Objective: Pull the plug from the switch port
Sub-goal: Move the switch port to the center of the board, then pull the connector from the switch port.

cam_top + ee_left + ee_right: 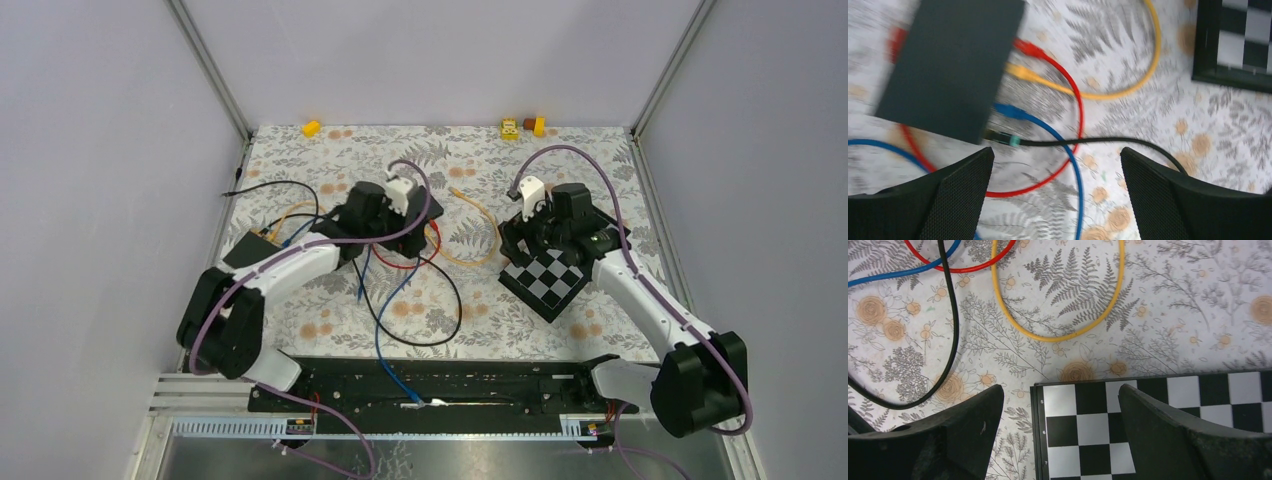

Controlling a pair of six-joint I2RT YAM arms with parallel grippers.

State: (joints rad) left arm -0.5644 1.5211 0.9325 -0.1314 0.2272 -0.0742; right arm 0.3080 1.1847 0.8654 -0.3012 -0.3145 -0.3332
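The left gripper (pixel 1055 160) hovers with its fingers wide apart, the switch (pixel 950 65) at about ten o'clock from it, probably so that one plug can come between them. The red plug (pixel 1028 49), yellow plug (pixel 1020 72), blue plug (pixel 1008 111) and black plug (pixel 1003 139) sit in the switch side facing three o'clock, and the black one is nearest to the fingers. The right gripper (pixel 1060 395), fingers also apart and empty, hangs over the corner of the checkered board (pixel 1148 410), I think to stay clear.

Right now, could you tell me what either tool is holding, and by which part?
Nothing is held; the left tool and right tool are both open.
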